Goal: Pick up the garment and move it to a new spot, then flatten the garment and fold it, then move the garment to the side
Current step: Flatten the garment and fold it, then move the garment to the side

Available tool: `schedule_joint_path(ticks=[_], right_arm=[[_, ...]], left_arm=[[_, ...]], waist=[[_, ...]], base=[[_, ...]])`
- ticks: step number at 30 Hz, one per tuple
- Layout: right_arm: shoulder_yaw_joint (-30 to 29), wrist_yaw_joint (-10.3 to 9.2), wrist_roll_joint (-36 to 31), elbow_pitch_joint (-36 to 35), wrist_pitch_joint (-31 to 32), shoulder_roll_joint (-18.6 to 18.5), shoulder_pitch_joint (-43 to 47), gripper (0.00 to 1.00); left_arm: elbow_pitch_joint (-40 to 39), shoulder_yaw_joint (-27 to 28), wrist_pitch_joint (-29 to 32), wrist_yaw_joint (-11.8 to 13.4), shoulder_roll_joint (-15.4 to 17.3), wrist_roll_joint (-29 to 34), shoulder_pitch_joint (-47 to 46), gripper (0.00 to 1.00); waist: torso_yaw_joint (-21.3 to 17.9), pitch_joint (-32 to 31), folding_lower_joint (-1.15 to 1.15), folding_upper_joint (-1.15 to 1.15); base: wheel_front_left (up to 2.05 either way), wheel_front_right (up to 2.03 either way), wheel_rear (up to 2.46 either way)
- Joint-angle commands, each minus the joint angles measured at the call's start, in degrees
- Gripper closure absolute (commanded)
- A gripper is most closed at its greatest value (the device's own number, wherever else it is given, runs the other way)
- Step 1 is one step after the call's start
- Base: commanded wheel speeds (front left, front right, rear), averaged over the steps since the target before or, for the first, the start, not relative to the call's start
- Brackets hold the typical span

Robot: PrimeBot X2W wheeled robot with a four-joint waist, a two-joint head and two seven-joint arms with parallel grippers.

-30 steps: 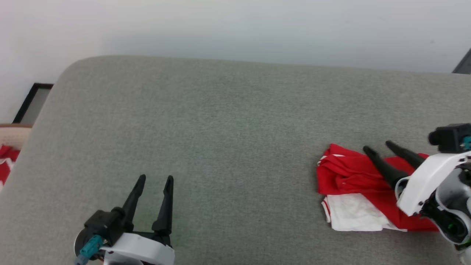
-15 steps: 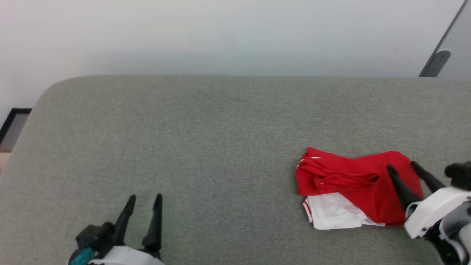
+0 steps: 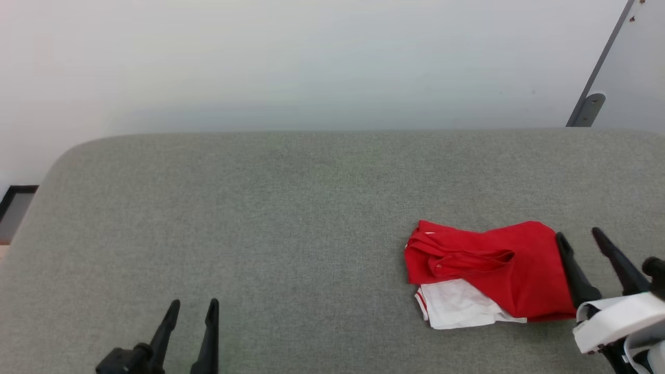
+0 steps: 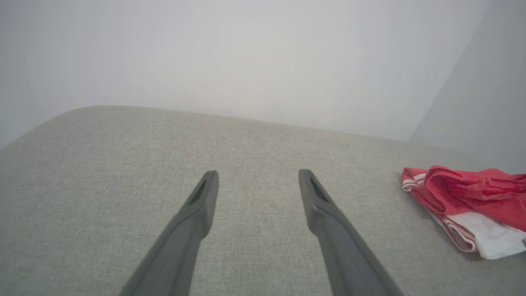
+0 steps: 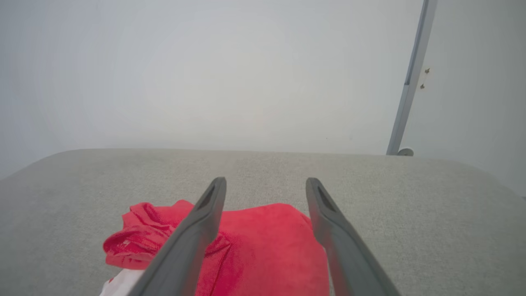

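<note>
folded red garment (image 3: 488,265) on grey table (image 3: 286,208), my right gripper (image 3: 578,234) wide just beside it, my left gripper (image 3: 194,302) wide, well apart

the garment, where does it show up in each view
Head view: garment at lower right, just left of the right gripper.
Left wrist view: garment at the right edge, mid-height.
Right wrist view: garment at bottom centre, partly behind the right gripper.
Shared landmark: the grey table, its rounded far edge against the pale wall.
</note>
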Motion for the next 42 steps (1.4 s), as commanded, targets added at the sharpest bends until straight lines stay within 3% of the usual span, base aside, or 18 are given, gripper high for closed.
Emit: schedule_joint_path(ticks=[1, 9, 24, 42], right_arm=[[-1.0, -0.08, -0.9, -0.8, -0.2, 0.5, 1.3, 0.00], [-8.9, -0.09, -7.2, -10.1, -0.3, 3.7, 8.7, 0.00], [-16.5, -0.08, -9.5, -21.7, 1.7, 8.5, 19.4, 0.00], [-17.7, -0.08, -10.5, -24.9, 3.8, 10.8, 20.7, 0.00]], left_arm=[[-0.4, -0.1, 0.0, 0.0, 0.1, 0.5, 0.7, 0.00], [-4.4, -0.3, 0.0, 0.0, 0.8, 0.6, 3.3, 0.00], [-11.6, 2.7, 0.0, 0.0, -0.3, 2.5, 8.3, 0.00], [-11.4, 2.6, 0.0, 0.0, -1.3, 2.9, 6.8, 0.00]], waist=[[0.0, -0.2, 0.00, 0.00], [0.6, -0.9, 0.00, 0.00], [1.9, -1.2, 0.00, 0.00], [3.4, -0.7, 0.00, 0.00]], base=[[0.00, 0.00, 0.00], [0.00, 0.00, 0.00], [0.00, 0.00, 0.00], [0.00, 0.00, 0.00]])
